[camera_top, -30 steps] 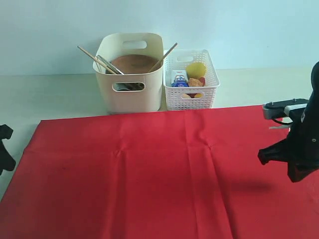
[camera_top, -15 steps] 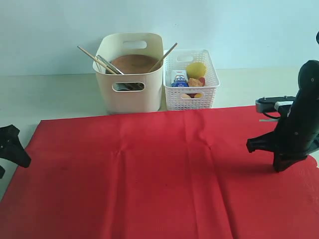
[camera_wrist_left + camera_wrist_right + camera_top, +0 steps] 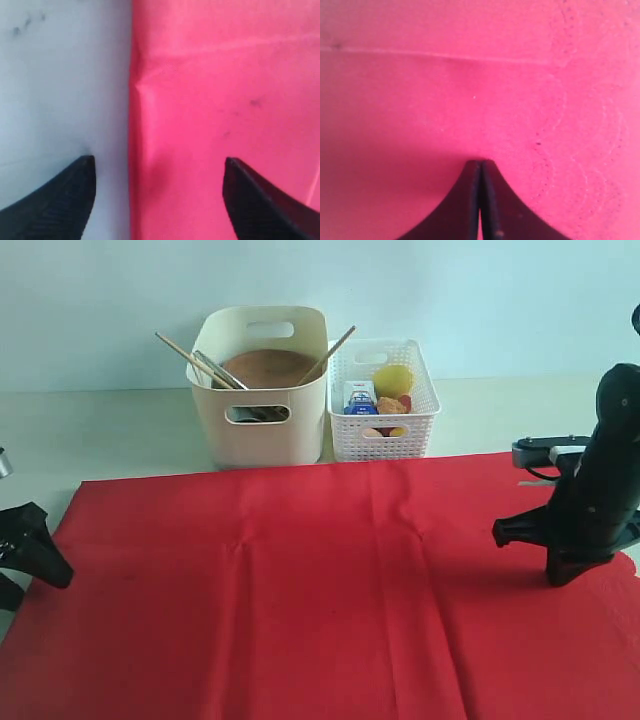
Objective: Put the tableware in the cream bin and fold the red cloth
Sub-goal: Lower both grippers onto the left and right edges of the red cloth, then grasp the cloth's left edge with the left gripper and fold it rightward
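Red cloth spread flat, tableware in the bin, a gripper at each side edge.

The red cloth (image 3: 320, 590) lies open across the pale table (image 3: 100, 430), faint creases running through it and a scalloped edge showing in the right wrist view. Behind its far edge stands the cream bin (image 3: 262, 390), with the white lattice basket (image 3: 385, 405) of food just beside it. The right gripper (image 3: 480, 162) is low over the cloth's right side, fingers pressed together. The left gripper (image 3: 159, 159) has its fingers wide apart, straddling the cloth's left edge. The round brown plate (image 3: 268, 367) sits inside the bin, and two wooden chopsticks (image 3: 190, 358) lean out over its rim.
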Robot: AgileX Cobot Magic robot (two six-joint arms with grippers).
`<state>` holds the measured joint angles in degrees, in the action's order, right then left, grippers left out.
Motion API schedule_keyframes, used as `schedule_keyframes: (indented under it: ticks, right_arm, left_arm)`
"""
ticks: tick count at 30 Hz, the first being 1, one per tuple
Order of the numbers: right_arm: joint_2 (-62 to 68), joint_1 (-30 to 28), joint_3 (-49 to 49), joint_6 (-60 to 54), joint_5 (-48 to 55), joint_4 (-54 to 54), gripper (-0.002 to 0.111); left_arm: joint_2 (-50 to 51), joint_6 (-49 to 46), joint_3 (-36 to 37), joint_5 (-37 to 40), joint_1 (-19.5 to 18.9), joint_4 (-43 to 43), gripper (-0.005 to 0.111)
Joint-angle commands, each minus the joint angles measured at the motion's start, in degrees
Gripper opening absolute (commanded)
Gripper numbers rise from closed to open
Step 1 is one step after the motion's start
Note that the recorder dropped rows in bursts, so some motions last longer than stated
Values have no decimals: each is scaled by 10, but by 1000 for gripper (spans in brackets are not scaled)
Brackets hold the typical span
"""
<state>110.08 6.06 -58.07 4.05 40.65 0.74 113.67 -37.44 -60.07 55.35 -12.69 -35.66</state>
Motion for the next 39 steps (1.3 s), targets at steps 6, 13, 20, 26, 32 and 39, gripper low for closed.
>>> schedule_keyframes:
  ticks: [6, 13, 20, 26, 32, 39]
  right_arm:
    - [0, -2, -3, -14, 0, 21, 0]
    - [0, -1, -3, -14, 0, 21, 0]
    - [0, -1, -3, -14, 6, 23, 0]
    - [0, -1, -3, -58, 15, 75, 0]
    - [0, -1, 21, -156, -18, 194, 0]
    - [0, 5, 28, -253, -4, 302, 0]
  left_arm:
    - [55, -42, -1, 58, 1, -40, 69]
    - [100, -57, -1, 111, 11, -68, 66]
    - [112, -87, -15, 136, 52, -88, 23]
    - [75, -90, -25, 146, 35, -91, 1]
    - [-6, -52, -25, 146, 7, -73, 0]
    - [-72, -22, -25, 146, 28, -84, 0]
